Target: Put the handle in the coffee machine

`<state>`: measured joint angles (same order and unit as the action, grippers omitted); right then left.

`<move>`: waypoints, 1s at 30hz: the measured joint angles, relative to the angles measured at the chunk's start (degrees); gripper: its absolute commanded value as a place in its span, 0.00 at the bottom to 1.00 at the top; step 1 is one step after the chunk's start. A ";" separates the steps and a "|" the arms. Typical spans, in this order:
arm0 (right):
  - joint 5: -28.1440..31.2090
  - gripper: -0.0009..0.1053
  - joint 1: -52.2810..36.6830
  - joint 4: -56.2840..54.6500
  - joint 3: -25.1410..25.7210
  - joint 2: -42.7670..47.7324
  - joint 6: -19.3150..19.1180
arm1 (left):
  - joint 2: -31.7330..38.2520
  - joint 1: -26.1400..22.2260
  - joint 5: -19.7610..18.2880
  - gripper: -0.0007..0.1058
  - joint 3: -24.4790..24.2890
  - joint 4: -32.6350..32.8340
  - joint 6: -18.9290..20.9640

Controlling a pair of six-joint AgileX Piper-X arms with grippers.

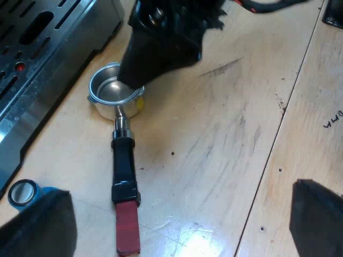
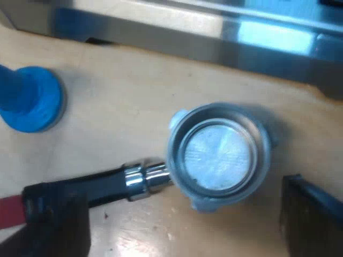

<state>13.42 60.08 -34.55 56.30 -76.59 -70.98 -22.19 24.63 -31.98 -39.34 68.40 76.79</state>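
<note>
The metal holder lies flat on the wooden table, its round basket (image 1: 112, 90) close to the machine's base and its dark handle (image 1: 123, 163) ending in red (image 1: 127, 229). My left gripper (image 1: 182, 214) is open, hanging over the table with the red end between its wide-spread fingers (image 1: 40, 227). The right arm (image 1: 161, 37) hovers just over the basket. Seen from the right wrist, the basket (image 2: 217, 152) looks empty and silvery. My right gripper (image 2: 177, 214) is open above it, and one finger (image 2: 53, 227) overlaps the dark handle (image 2: 91, 187).
The espresso machine's metal drip tray (image 1: 37, 69) and base (image 2: 214, 32) run alongside the holder. A blue tamper (image 2: 27, 99) stands on the table near the handle, by my left finger (image 1: 24, 193). The table is made of pale scuffed boards (image 1: 225, 139).
</note>
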 measured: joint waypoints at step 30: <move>-3.25 0.83 -3.53 5.87 0.00 -11.31 -13.86 | 0.00 0.00 0.00 0.78 0.00 -0.75 0.00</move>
<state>10.17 56.55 -28.68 56.30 -87.90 -84.83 -22.19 24.63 -31.98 -39.34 67.65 76.79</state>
